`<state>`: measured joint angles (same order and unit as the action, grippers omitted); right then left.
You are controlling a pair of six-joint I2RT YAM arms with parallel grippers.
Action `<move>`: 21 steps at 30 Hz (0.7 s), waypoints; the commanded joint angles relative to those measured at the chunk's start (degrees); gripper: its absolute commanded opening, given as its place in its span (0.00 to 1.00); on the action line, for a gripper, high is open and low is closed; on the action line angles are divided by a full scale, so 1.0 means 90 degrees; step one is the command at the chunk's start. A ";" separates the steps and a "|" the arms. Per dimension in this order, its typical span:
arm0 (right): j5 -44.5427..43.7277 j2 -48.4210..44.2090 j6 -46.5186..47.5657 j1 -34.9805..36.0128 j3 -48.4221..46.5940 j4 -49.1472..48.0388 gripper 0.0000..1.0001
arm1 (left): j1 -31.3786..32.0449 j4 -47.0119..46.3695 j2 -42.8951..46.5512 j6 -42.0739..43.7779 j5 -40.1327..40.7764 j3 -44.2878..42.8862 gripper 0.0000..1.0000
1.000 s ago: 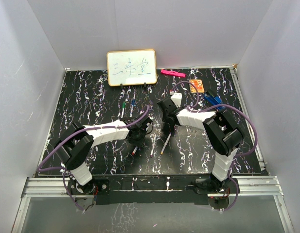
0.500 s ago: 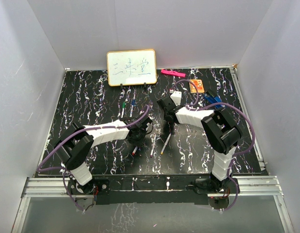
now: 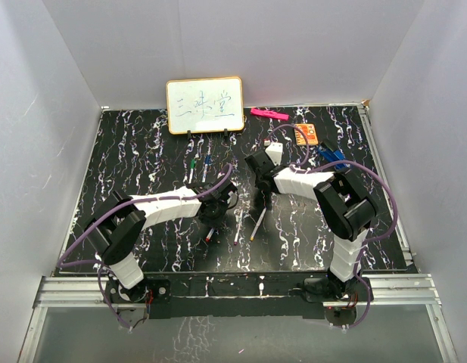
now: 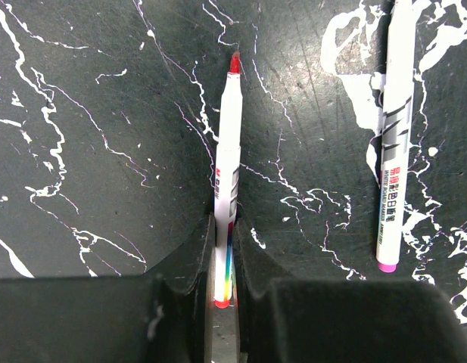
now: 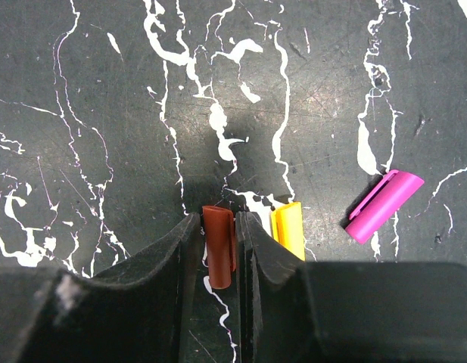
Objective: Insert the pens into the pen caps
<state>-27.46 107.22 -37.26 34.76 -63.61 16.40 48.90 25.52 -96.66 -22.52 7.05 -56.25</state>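
Noted: the left gripper [image 4: 224, 227] is clamped on the red-tipped pen [image 4: 227, 136], tip pointing straight ahead, while the right gripper [image 5: 218, 227], nearby to its right, pinches the red cap [image 5: 217, 261] lengthwise.

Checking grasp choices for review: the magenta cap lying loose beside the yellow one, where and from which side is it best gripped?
Probably across its two long sides at mid-length, from above. The magenta cap lies flat and slanted, apart from the yellow cap, so both sides are free; turn the grip to match the slant.
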 commanded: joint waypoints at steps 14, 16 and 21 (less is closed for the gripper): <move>0.0944 0.0139 0.0147 0.0065 0.0710 0.0711 0.00 | -0.0053 0.0010 -0.0152 0.0170 -0.0144 0.0134 0.00; 0.0936 0.0039 0.0227 0.0065 0.0594 0.0664 0.00 | -0.0053 -0.0033 -0.0067 0.0204 -0.0022 0.0096 0.00; 0.0957 -0.0456 0.0517 0.0066 0.0292 0.0242 0.00 | -0.0052 -0.0266 0.0223 0.0323 0.0302 -0.0138 0.00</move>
<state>-24.64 104.81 -34.94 34.76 -60.95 13.96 48.82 25.26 -96.44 -21.12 7.09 -56.27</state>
